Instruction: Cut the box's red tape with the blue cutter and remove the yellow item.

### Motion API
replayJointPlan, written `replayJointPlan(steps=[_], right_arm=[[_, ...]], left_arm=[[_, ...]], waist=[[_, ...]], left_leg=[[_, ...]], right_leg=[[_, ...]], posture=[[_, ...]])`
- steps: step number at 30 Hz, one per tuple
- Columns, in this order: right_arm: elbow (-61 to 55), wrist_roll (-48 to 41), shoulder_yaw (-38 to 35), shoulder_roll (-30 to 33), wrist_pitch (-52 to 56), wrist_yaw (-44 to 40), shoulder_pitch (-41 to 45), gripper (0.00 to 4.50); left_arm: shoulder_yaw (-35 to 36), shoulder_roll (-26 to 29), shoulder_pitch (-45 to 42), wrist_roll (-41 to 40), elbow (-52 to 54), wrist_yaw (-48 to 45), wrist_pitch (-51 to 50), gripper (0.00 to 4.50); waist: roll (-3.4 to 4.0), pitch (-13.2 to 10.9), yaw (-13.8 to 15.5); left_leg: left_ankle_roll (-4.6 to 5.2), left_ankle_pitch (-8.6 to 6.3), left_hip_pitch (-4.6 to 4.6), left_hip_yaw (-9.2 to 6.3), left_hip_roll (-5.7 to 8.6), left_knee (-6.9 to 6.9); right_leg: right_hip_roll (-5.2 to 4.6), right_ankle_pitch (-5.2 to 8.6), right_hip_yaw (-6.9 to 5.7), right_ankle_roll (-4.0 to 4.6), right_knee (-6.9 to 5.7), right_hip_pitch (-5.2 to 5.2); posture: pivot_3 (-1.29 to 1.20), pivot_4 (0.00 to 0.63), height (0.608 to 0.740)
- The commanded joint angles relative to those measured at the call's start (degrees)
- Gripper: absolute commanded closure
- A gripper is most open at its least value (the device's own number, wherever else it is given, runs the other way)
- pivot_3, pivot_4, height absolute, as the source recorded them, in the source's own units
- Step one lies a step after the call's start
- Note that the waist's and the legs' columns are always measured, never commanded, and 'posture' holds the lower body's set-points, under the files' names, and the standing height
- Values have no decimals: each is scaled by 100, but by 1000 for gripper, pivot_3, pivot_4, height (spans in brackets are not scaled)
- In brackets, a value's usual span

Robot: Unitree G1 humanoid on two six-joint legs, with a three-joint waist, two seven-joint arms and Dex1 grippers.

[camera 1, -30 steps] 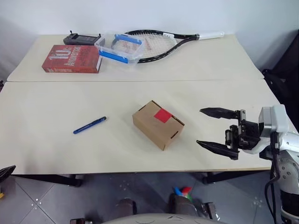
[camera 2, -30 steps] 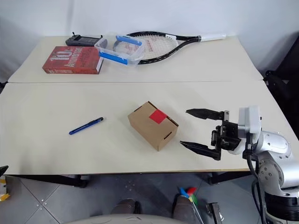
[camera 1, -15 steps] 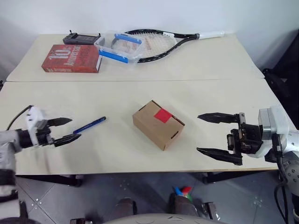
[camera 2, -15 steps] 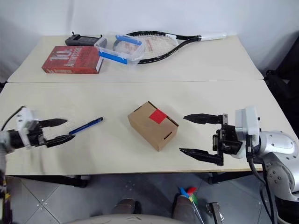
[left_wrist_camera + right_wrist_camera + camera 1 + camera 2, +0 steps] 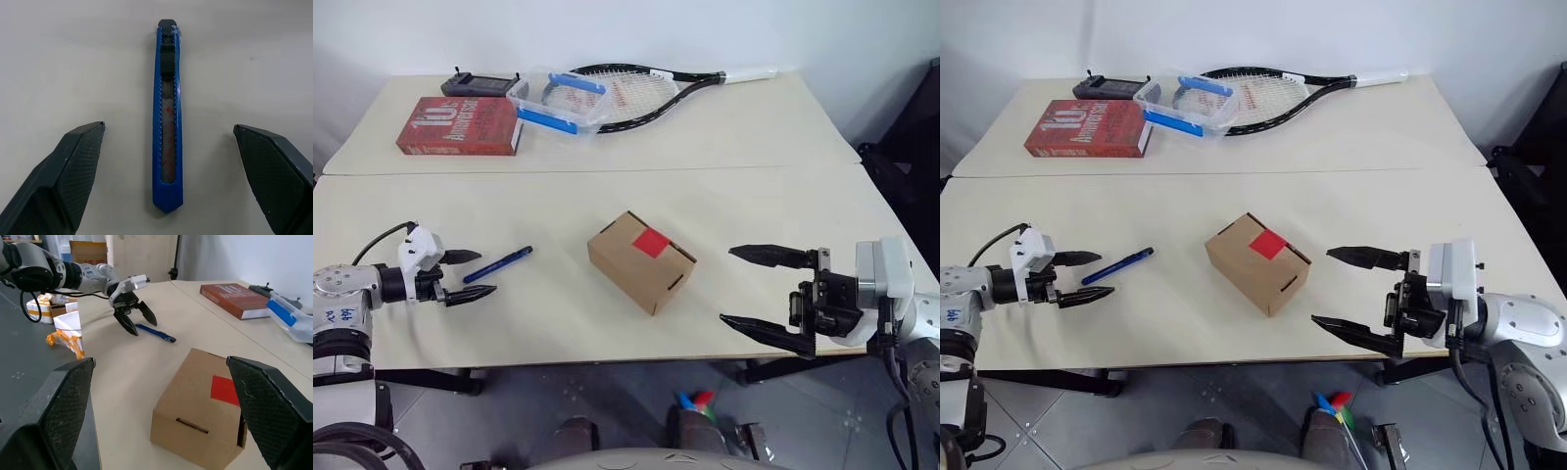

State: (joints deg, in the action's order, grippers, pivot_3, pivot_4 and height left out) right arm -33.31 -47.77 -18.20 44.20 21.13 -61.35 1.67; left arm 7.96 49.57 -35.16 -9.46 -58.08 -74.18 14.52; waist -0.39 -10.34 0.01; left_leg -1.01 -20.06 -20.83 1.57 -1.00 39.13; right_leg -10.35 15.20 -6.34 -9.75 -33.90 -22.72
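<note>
Left claw (image 5: 468,274) spread, fingers either side of the near end of the blue cutter (image 5: 499,264), touching nothing. Cutter flat on the surface (image 5: 607,196), left of centre, well apart from the box (image 5: 641,261). Box mid-surface, flaps shut, red tape (image 5: 653,242) unbroken across the seam; yellow item presumably inside, unseen. Right claw (image 5: 766,298) spread wide and empty, just right of the box, near the front edge.

Risks from here: closing too close to the cutter's very end could tip or spin the slim body instead of trapping it; pressing too low could push the fingertips onto the surface and skid the cutter away toward the box. A poorly centred pinch would likely leave the blade end hard to aim at the tape.

Against a second ago: left arm barely in sight at the near left corner then, now in from the left with the claw lined up on the cutter. Right claw slightly nearer the front edge. Cutter, box and tape unmoved.
</note>
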Motion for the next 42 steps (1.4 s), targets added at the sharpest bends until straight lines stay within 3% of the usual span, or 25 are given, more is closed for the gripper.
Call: replayJointPlan(steps=[1,11,12,18,22,27,30,32,36,40,42], right_arm=[[-164,-51,-108,-43,-142,86,21,0],[-99,-17,1,-39,-201,127,128,0],[-73,-9,32,-44,-211,118,161,0],[36,47,152,-73,-241,55,302,0],[39,21,138,-72,-244,12,322,0],[-107,-268,142,131,52,-93,426,0],[-420,-514,318,292,422,12,410,0],[-545,-641,382,350,608,89,375,0],[-829,-463,827,810,1514,666,132,0],[-839,-162,1268,918,1675,799,106,0],[-789,-65,1481,888,1857,956,224,385]], left_arm=[[-136,-57,270,268,-294,243,40,1222],[-177,-140,492,282,-231,362,84,3982],[-190,-150,528,284,-194,359,91,4091],[-148,-230,632,195,76,418,116,4090],[5,-315,739,-83,797,336,188,4090],[61,-216,1657,-692,3602,85,-274,4090],[-164,-15,2428,-549,5458,120,-514,4090],[-264,18,2664,-444,6105,333,-815,4090],[-986,-402,2730,-97,7448,1176,-2093,4090],[-1814,-742,2573,467,8093,1628,-2770,4090],[-2180,-899,2458,702,8259,1760,-2977,4090]], waist=[[3,1,-5],[61,36,-9],[64,38,-10],[69,41,-5],[67,40,4],[32,19,5],[10,7,0],[10,6,4],[11,4,62],[7,3,140],[6,3,146]], left_leg=[[0,0,9,2,0,-2],[3,0,66,36,-9,-8],[3,0,67,38,-10,-8],[3,0,68,43,-11,-8],[3,0,65,45,-11,-8],[9,-8,47,44,-12,-6],[6,-24,38,44,-22,-5],[11,-38,37,47,-23,-5],[20,-47,37,57,-22,-4],[23,-48,37,61,-21,1],[22,-48,37,61,-22,0]], right_leg=[[0,0,2,0,0,6],[-2,0,26,8,-20,31],[-1,-1,26,10,-20,30],[-1,-4,28,13,-20,27],[-2,-4,28,14,-18,26],[-3,-7,27,12,-8,13],[3,-7,21,12,5,7],[4,-7,18,12,14,7],[2,-7,17,11,24,11],[3,-8,17,9,33,13],[4,-8,17,9,35,12]], posture=[[0,150,740],[0,150,740],[0,150,740],[0,150,740],[0,150,740],[0,150,740],[0,150,740],[0,150,740],[0,150,740],[0,150,740],[0,150,740]])
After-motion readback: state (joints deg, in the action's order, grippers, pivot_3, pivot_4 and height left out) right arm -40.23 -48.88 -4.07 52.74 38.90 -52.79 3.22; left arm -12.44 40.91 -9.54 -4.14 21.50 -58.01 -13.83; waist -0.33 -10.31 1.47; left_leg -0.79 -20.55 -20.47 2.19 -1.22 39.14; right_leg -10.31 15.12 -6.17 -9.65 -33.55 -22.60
